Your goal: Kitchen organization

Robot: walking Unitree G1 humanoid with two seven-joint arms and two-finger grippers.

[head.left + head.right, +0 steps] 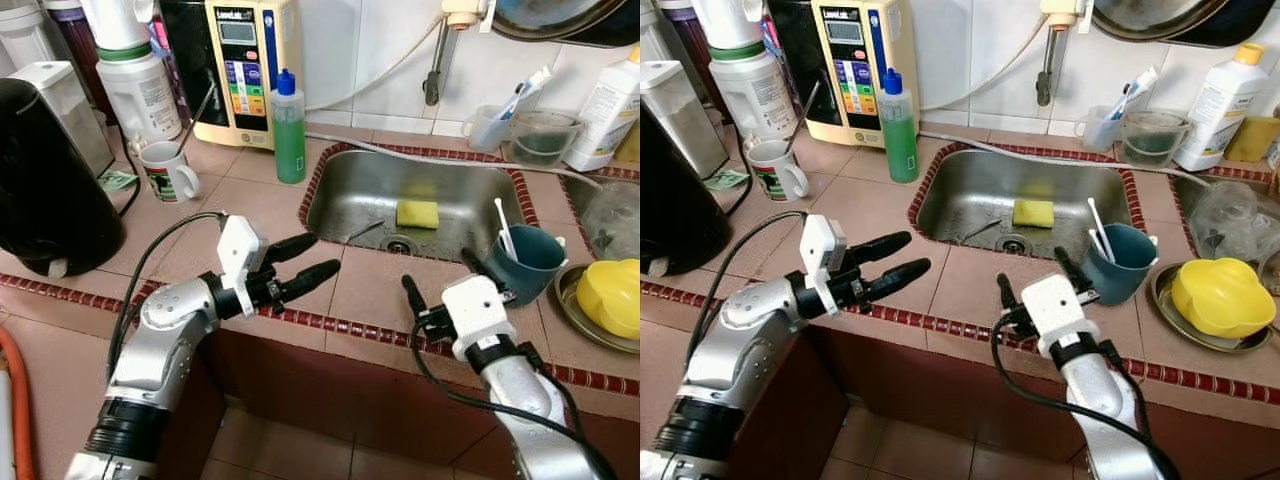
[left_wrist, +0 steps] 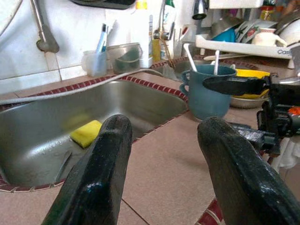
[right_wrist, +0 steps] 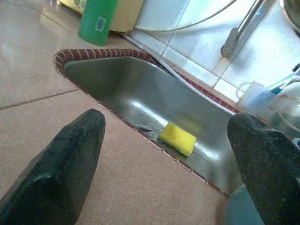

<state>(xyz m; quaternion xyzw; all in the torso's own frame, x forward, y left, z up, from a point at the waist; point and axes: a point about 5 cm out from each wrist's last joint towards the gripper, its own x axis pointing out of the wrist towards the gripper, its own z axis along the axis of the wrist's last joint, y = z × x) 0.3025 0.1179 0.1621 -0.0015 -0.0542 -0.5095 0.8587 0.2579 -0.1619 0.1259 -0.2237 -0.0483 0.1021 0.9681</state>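
Observation:
A yellow sponge [image 1: 417, 213] lies in the steel sink [image 1: 335, 205], near the drain. A teal cup [image 1: 525, 262] holding white utensils stands on the tiled counter at the sink's front right corner. My left gripper [image 1: 322, 255] hovers open over the counter in front of the sink's left corner, fingers pointing right, holding nothing. My right gripper [image 1: 435, 270] is open and empty just in front of the sink, its right finger close beside the teal cup. The right wrist view looks between the fingers at the sponge [image 3: 177, 137]. The left wrist view takes in the cup [image 2: 206, 93] and sponge [image 2: 86, 132].
A green soap bottle [image 1: 289, 130] and white mug [image 1: 170, 170] stand left of the sink, with a black appliance [image 1: 45, 190] at far left. A yellow bowl [image 1: 610, 295] rests on a metal plate at right. A clear container [image 1: 540, 135] and white bottle [image 1: 610, 105] stand behind.

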